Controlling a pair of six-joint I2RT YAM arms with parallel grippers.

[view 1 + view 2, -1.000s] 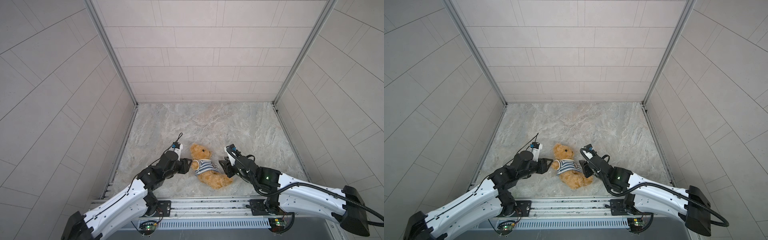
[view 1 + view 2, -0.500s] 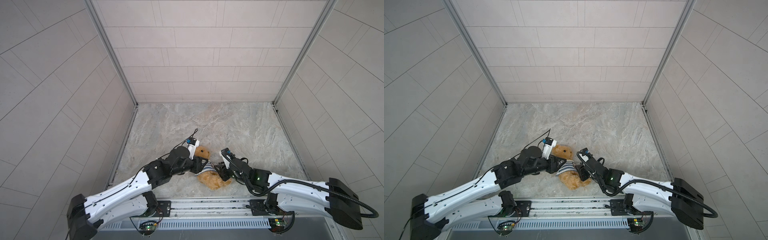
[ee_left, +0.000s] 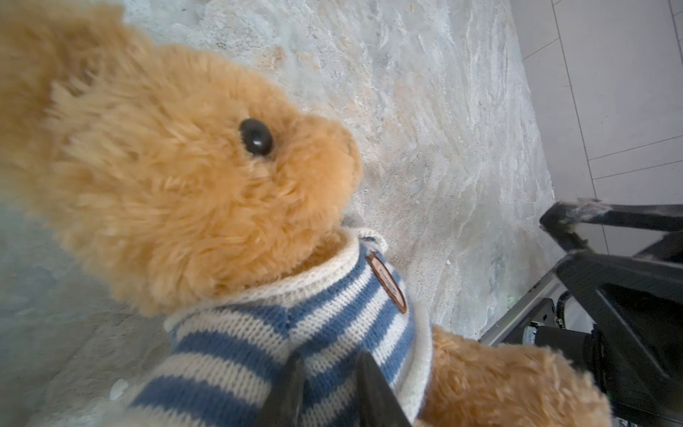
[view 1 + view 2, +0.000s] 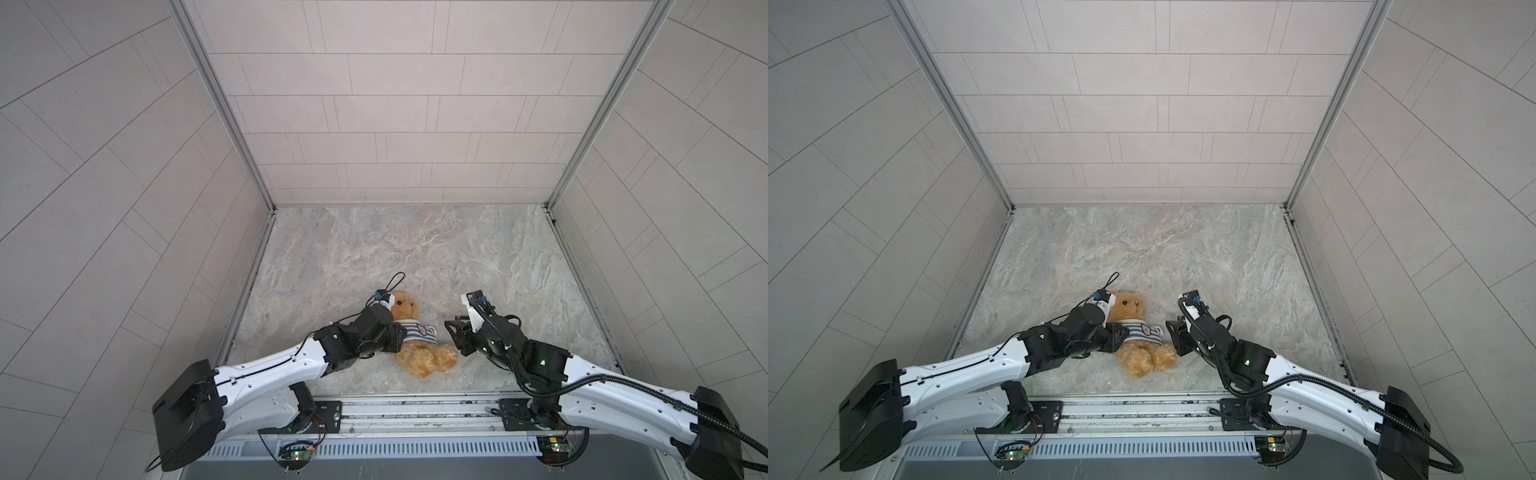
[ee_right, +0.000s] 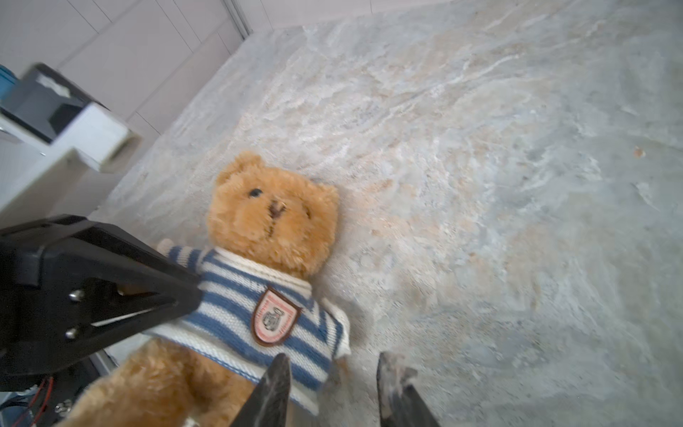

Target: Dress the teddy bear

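Observation:
The teddy bear point(image 4: 405, 305) point(image 4: 1129, 307) lies on its back on the marble floor, head toward the far wall, wearing a blue-and-white striped shirt point(image 4: 417, 334) point(image 5: 236, 307) with a badge. My left gripper point(image 4: 401, 336) point(image 4: 1123, 334) point(image 3: 329, 358) sits at the bear's side, its fingers drawn close with a fold of the shirt's knit point(image 3: 258, 332) between them. My right gripper point(image 4: 451, 334) point(image 4: 1170, 332) point(image 5: 332, 366) is on the bear's other side, just clear of the sleeve. It is open and holds nothing.
Bare marble floor point(image 4: 415, 249) stretches beyond the bear to the back wall. Tiled walls close the cell on three sides. A metal rail point(image 4: 415, 411) with both arm bases runs along the front edge, just in front of the bear's legs.
Both grippers pressed in on the bear half a second ago. The right one has since drawn back to the right, off the bear. The left jaws have narrowed onto the shirt.

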